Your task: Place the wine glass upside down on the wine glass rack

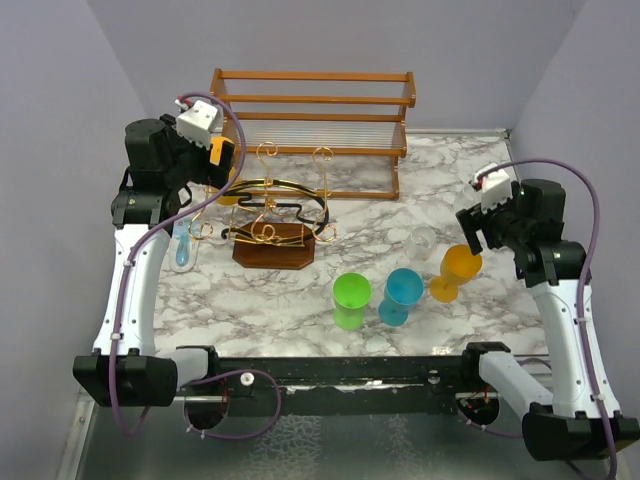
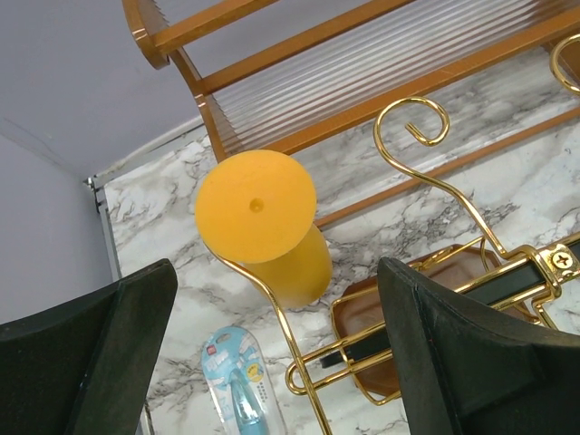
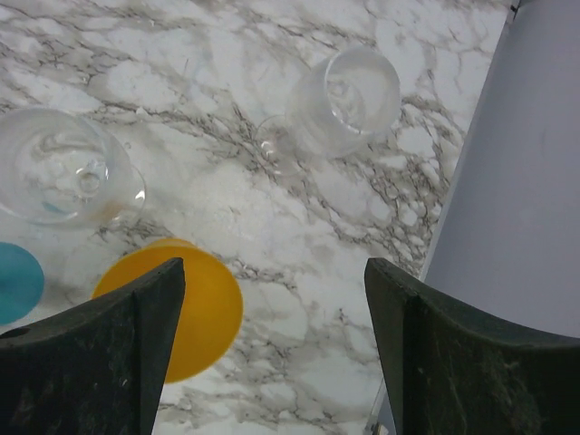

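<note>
An orange wine glass (image 2: 256, 207) hangs upside down, foot up, on a gold arm at the left side of the wine glass rack (image 1: 272, 205), which has a dark wooden base (image 2: 362, 313). It also shows in the top view (image 1: 230, 186). My left gripper (image 2: 276, 362) is open and empty just above and near this glass, not touching it; in the top view it (image 1: 222, 160) is over the rack's left side. My right gripper (image 3: 272, 353) is open and empty above a second orange glass (image 3: 195, 308) standing at the right (image 1: 455, 272).
Two clear glasses (image 3: 349, 91) (image 3: 59, 168) stand near the right gripper. A blue glass (image 1: 402, 295) and a green cup (image 1: 351, 300) stand at the front middle. A two-tier wooden shelf (image 1: 310, 120) is behind the rack. A blue packet (image 2: 240, 381) lies left of the rack.
</note>
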